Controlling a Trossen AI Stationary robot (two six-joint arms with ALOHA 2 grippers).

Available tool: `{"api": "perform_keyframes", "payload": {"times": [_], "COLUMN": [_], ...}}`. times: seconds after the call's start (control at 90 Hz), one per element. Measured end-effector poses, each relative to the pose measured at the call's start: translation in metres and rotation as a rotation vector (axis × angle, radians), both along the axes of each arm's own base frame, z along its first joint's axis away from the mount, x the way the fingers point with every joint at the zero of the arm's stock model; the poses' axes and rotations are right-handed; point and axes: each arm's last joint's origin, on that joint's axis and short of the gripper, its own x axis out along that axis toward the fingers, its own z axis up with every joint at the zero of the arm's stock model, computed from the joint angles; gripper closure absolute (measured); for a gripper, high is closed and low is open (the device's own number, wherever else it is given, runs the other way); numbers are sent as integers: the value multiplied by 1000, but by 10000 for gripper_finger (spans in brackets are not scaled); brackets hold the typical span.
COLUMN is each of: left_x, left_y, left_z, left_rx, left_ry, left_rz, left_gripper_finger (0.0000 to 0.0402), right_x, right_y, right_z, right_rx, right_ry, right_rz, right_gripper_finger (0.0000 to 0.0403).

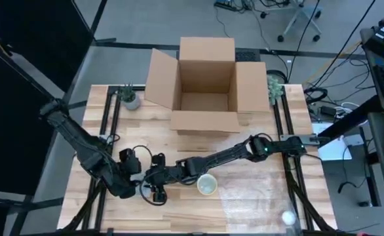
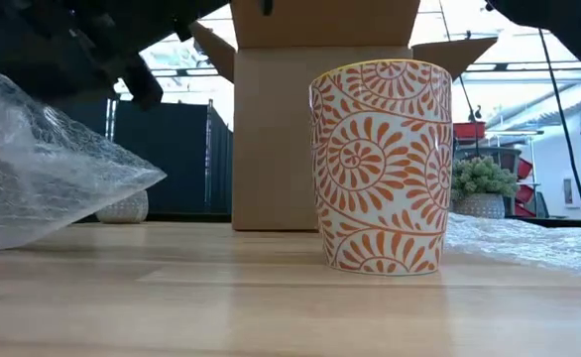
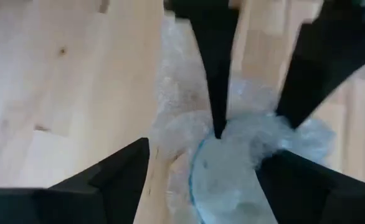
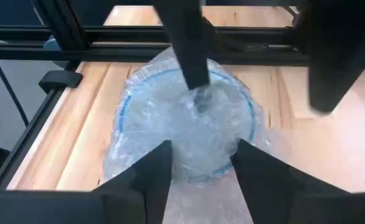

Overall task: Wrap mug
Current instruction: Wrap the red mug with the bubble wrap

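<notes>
- The left gripper (image 1: 145, 178) and the right gripper (image 1: 158, 181) are met over the table's front left; each is seen open at a round, blue-rimmed thing covered in bubble wrap (image 4: 185, 134).
- The cardboard box (image 1: 205, 85) is seen open at the table's far middle.
- The mug (image 2: 382, 166) is stood upright, mouth up, just beside the right arm, unwrapped.

Wooden table (image 1: 257, 210) with mug (image 1: 207, 185), cardboard box (image 1: 205, 92), seemingly bubble wrap (image 2: 43, 164).
</notes>
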Motion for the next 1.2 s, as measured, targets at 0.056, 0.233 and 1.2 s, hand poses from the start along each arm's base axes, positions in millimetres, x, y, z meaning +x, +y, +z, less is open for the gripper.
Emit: {"api": "perform_keyframes", "payload": {"times": [0.056, 0.233, 1.2], "left_x": [1, 0, -13], "left_y": [-1, -2, 5], "left_z": [2, 2, -47], "left_rx": [-26, -83, -67], "left_ry": [-25, 4, 172], "left_rz": [0, -9, 91], "left_gripper_finger": [132, 132, 132], "right_x": [0, 0, 9], "right_y": [0, 0, -13], "right_z": [0, 0, 6], "right_rx": [0, -1, 69], "right_ry": [0, 3, -99], "right_rz": [0, 0, -55], "right_gripper_finger": [246, 246, 246]}}
